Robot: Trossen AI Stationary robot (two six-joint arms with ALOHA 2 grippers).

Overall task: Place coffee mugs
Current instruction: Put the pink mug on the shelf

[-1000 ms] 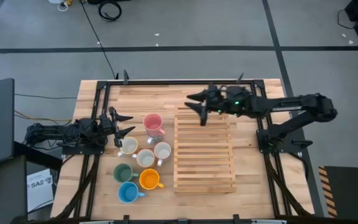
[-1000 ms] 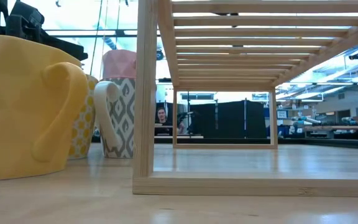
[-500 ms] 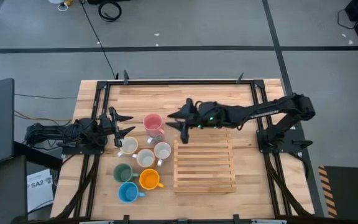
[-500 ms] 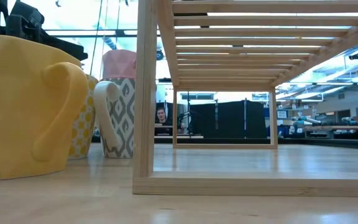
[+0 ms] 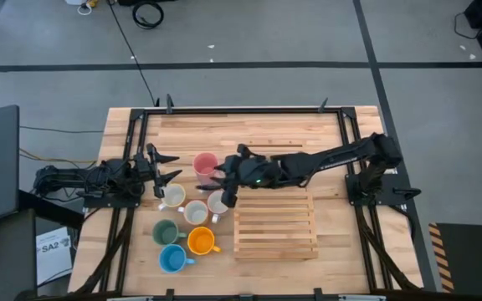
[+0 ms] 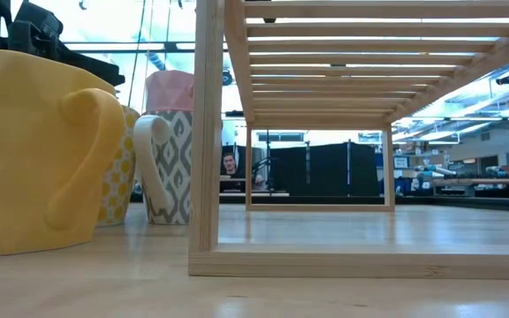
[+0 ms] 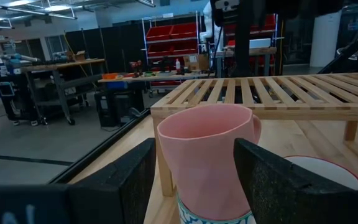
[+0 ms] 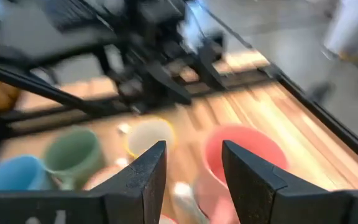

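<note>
- The mugs sit in a bunch at the middle left of the high view, just left of the rack [image 5: 275,219]. None is on the rack yet.
- The pink mug [image 5: 205,166] is at the top of the bunch. A white mug [image 5: 218,202] is below it, close to the rack's side. The orange mug [image 5: 201,242], green mug [image 5: 166,232] and blue mug [image 5: 172,259] are lower down.
- The right end effector [image 5: 224,183] reaches across the bench and hangs between the pink mug and that white mug. Its fingers are apart and hold nothing.
- The left end effector [image 5: 168,167] waits at the left of the bunch, near the pink mug. Its fingers are wide apart and empty.
- I think the step in hand is the reach for a first mug, likely the pink one.
- The next move needs the right end effector to go down over one mug's rim, close on it, and not bump the mugs beside it.
- Then it can lift the mug over to the rack.
</note>
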